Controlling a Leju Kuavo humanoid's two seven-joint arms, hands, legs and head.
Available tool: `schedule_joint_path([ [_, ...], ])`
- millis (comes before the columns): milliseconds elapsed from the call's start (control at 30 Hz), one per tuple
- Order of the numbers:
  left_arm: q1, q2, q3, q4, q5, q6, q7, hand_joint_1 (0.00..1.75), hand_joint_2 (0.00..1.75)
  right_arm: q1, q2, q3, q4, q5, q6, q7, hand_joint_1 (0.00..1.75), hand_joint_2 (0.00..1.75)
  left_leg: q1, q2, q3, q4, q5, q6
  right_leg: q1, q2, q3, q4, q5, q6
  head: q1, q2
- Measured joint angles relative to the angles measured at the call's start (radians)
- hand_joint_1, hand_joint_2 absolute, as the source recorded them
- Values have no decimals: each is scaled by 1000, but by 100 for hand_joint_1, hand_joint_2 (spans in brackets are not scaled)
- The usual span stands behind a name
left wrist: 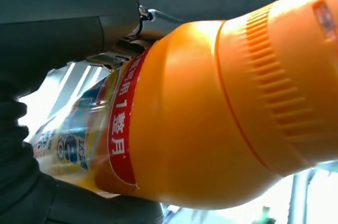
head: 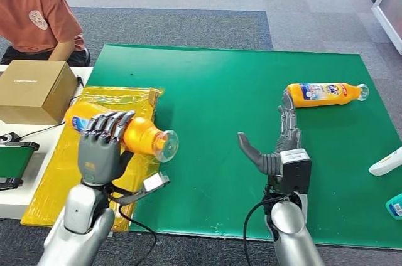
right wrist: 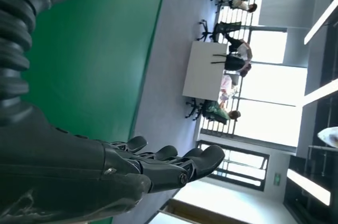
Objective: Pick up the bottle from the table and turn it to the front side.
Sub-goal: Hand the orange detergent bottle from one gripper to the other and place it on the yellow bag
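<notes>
Green table (head: 227,172) stands on grey carpet (head: 190,21), yellow bag (head: 56,178) and cardboard box (head: 35,90) to its left. Left hand (head: 102,147) grips one orange bottle (head: 142,137), raised horizontally. Second orange bottle (head: 322,95) lies on the table beyond the right hand (head: 279,147), fingers (right wrist: 175,163) spread, empty.

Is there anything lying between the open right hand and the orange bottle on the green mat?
Nothing visible. The right hand is open, fingers pointing toward the lying bottle, with bare green mat around them. The left hand grips another orange bottle well apart from it.
</notes>
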Motion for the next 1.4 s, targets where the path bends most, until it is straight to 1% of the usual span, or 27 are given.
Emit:
schedule_joint_path([
  [33,-28,6,-8,80,1,-11,28,175,175,-2,0,-1,-13,-5,19,4,0,175,0,0,0,0,0,0,0,0,0,0,1,0,0,0],
  [100,-85,14,-28,245,6,-32,55,175,175,-8,0,-1,-33,-8,50,11,0,175,0,0,0,0,1,-1,0,0,-1,0,2,-1,0,0],
  [167,-136,17,-46,391,18,-48,60,175,175,-11,0,-1,-49,-7,69,12,0,175,0,0,0,0,1,0,0,0,0,0,2,-1,0,0],
  [233,-175,17,-56,509,37,-54,59,175,175,-13,0,-1,-62,-5,81,12,0,175,0,0,0,0,1,0,0,0,0,0,2,0,0,0],
  [333,-217,17,-64,625,53,-55,53,175,175,-14,0,-1,-74,-1,89,13,0,175,0,0,-1,0,1,0,0,0,0,0,2,0,0,0],
  [433,-247,16,-68,689,72,-50,44,175,175,-16,0,2,-77,3,100,15,0,175,0,0,-1,0,1,0,0,0,0,0,2,0,0,0],
  [467,-254,15,-69,703,83,-45,38,137,175,-17,0,3,-77,5,104,16,0,175,0,0,-1,0,1,0,0,0,0,0,2,0,0,0],
  [567,-267,13,-70,727,113,-30,20,6,175,-20,0,11,-77,8,111,18,0,175,0,0,-1,0,1,0,0,0,0,0,2,0,0,0],
  [600,-268,12,-70,731,120,-28,17,0,175,-21,0,14,-77,9,112,18,0,175,0,0,-1,0,1,0,0,0,0,0,2,0,0,0],
  [700,-269,12,-70,733,125,-27,14,0,175,-22,0,17,-77,9,113,17,0,175,0,0,-1,0,1,0,0,0,0,0,2,0,0,0],
  [800,-258,2,-70,735,217,-48,-19,0,175,-24,0,31,-77,9,111,20,0,175,0,0,-1,0,1,0,0,0,0,0,2,0,0,0],
  [900,-237,-2,-66,722,302,-56,-51,0,175,-22,0,36,-77,9,109,21,0,175,0,0,-1,0,1,0,0,0,0,0,2,0,0,0],
  [1100,-187,5,-58,665,375,-61,-92,0,175,-9,-1,33,-77,9,104,21,0,175,0,0,-1,0,1,0,0,0,0,0,2,0,0,0],
  [1233,-112,7,-46,537,506,-78,-159,0,175,8,-3,26,-79,15,98,23,0,175,0,1,-1,0,1,0,0,0,-1,0,2,0,0,0],
  [1333,-44,5,-37,385,654,-89,-219,0,175,28,-4,15,-86,25,92,25,0,175,0,1,-1,0,0,0,0,0,0,0,1,0,0,0],
  [1400,6,1,-28,262,749,-61,-272,0,175,46,-4,7,-93,30,83,27,0,175,0,1,-1,0,0,0,0,0,-1,0,1,0,0,0],
])
